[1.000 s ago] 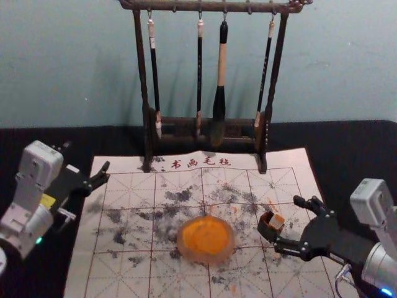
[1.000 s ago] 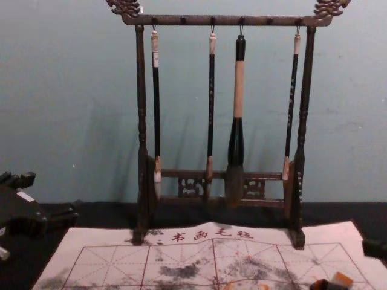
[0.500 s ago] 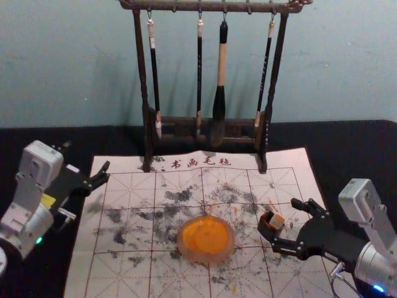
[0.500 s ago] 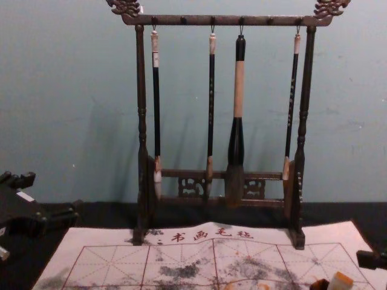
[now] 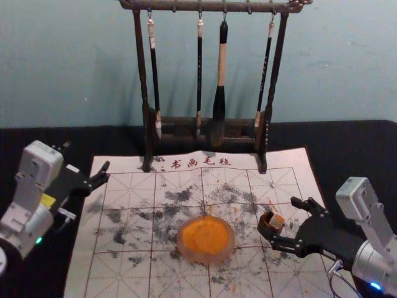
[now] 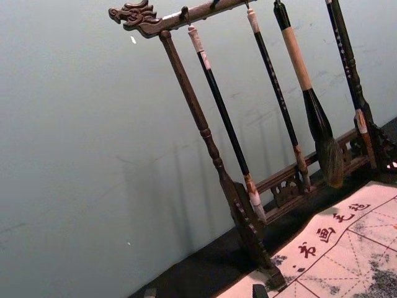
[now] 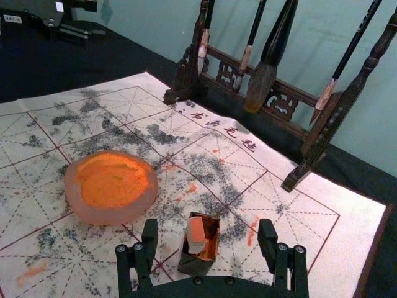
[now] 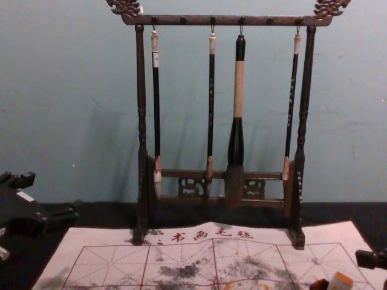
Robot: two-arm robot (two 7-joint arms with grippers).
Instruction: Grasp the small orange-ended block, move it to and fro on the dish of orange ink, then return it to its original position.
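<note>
The block [image 5: 276, 221] is in the small open box [image 7: 213, 264], with its orange end poking out above the rim. The right tool [image 5: 287, 223] is at the box, its fingers spread wide to either side of the block and not gripping it. To the left of the box, the dish [image 5: 183, 249] of orange ink [image 5: 205, 234] sits on the stained mat [image 5: 121, 276]. Four brushes [image 5: 221, 68] hang from the rack [image 5: 144, 81] behind. The left tool [image 5: 87, 156] is parked at the mat's left edge, also wide.
</note>
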